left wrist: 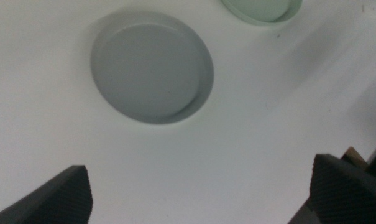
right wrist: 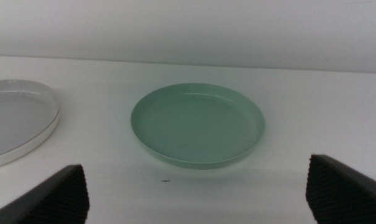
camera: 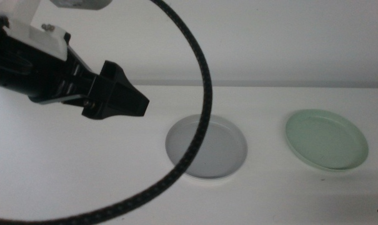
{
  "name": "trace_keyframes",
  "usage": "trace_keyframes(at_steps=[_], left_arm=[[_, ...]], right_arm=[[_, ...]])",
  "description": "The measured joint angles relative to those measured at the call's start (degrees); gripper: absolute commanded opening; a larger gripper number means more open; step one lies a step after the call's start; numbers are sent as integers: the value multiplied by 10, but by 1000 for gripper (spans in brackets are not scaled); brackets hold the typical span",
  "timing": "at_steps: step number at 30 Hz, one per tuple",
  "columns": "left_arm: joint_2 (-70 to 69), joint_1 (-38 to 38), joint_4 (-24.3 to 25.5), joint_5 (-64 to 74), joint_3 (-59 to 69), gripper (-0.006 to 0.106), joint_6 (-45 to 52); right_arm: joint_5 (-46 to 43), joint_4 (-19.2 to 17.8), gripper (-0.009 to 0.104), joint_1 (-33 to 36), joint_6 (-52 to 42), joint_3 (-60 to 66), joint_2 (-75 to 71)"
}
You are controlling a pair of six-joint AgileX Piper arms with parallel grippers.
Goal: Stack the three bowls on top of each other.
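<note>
Left gripper: enters the middle view from 9 o'clock, poised above the table at about 10 o'clock of the grey bowl; in its wrist view the jaws stand wide apart with nothing between them.
Right gripper: low over the table facing the pale green bowl, jaws spread wide and empty.
Grey bowl: flat on the table near centre of the middle view, rim up, round with no long axis; bare tabletop all around it.
Pale green bowl: flat, rim up, at 3 o'clock of the grey bowl, well apart from it.
Third bowl: only two bowls show; whether a white one lies under the grey cannot be told.
Cable: black braided loop arcing across the grey bowl in the middle view.
Table: white, smooth, meeting a pale wall at 12 o'clock.
</note>
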Motion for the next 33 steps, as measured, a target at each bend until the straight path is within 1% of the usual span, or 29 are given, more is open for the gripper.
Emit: trace_keyframes(at_steps=[4, 7, 11, 13, 16, 18, 21, 23, 25, 27, 29, 33], left_arm=[[0, 0, 0, -16, 0, 94, 1], [0, 0, 0, -21, 0, 94, 1], [0, 0, 0, -21, 0, 94, 1], [0, 0, 0, -21, 0, 94, 1], [0, 0, 0, -21, 0, 94, 1], [0, 0, 0, -21, 0, 94, 1], [0, 0, 0, -25, 0, 94, 1], [0, 0, 0, -25, 0, 94, 1], [0, 0, 0, -27, 0, 94, 1], [0, 0, 0, -31, 0, 94, 1], [0, 0, 0, -33, 0, 94, 1], [0, 0, 0, -34, 0, 94, 1]], right_arm=[[-1, -4, 93, 0, -7, 0, 0], [-11, -17, 93, 0, -17, 0, 0], [-19, -18, 93, 0, -20, 0, 0], [-39, -7, 93, 0, -20, 1, 0], [-76, 23, 93, 0, -7, 1, 0], [-64, 35, 93, 0, 22, -20, 10], [15, 50, 93, 0, 63, -123, 81], [115, 58, 93, 0, 70, -212, 152], [205, 58, 93, 0, 72, -282, 210], [277, 58, 93, 0, 76, -337, 258], [323, 58, 93, 0, 84, -381, 297], [364, 68, 93, 0, 90, -418, 339]])
